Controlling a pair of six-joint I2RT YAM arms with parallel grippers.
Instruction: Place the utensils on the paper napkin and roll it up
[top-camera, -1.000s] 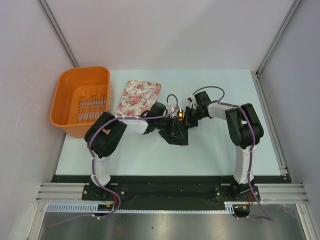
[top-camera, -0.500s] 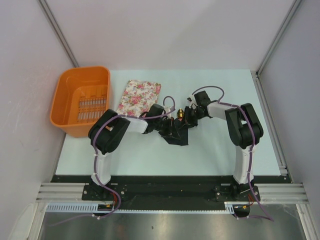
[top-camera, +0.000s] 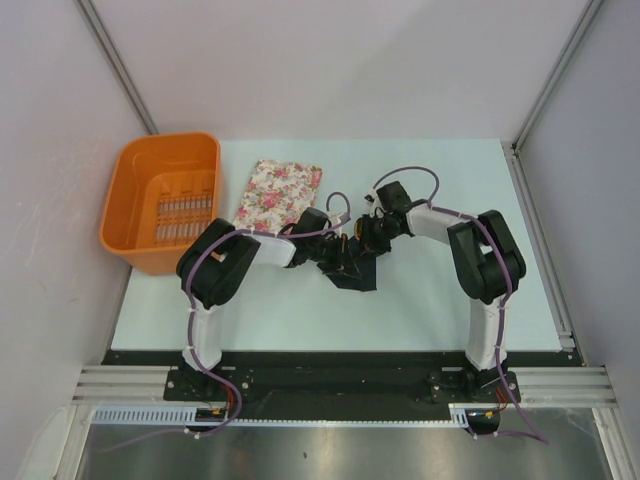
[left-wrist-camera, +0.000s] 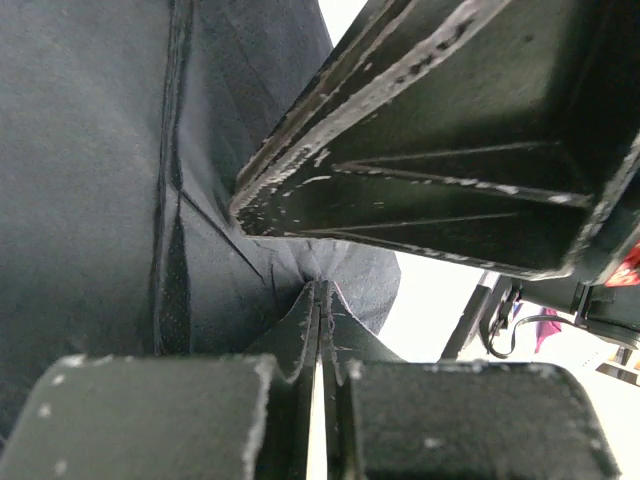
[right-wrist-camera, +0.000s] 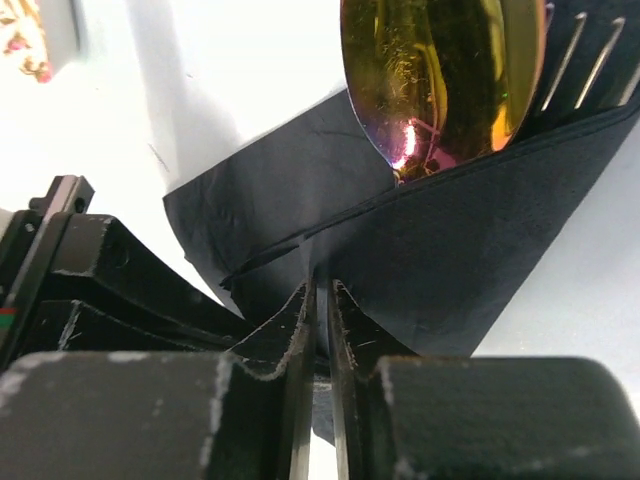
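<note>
The black paper napkin (top-camera: 358, 276) lies mid-table, folded over the utensils. In the right wrist view a shiny gold spoon head (right-wrist-camera: 440, 80) and thin fork tines (right-wrist-camera: 585, 50) stick out past the napkin's (right-wrist-camera: 470, 240) folded edge. My right gripper (right-wrist-camera: 322, 285) is almost shut just over that napkin, with nothing between its fingers. My left gripper (left-wrist-camera: 322, 290) is shut, and creases of the napkin (left-wrist-camera: 90, 200) run into its tips. From above, the left gripper (top-camera: 345, 258) and right gripper (top-camera: 364, 238) nearly touch over the napkin and partly hide the utensils.
A pink-and-white floral cloth (top-camera: 278, 195) lies just behind the left arm. An orange basket (top-camera: 160, 200) stands at the table's left edge. The right gripper's black housing (left-wrist-camera: 450, 150) hangs close over the left gripper's fingers.
The left gripper has closed onto the napkin. The right gripper has shifted slightly left over the spoon head, which showed from above before and is now partly covered.
</note>
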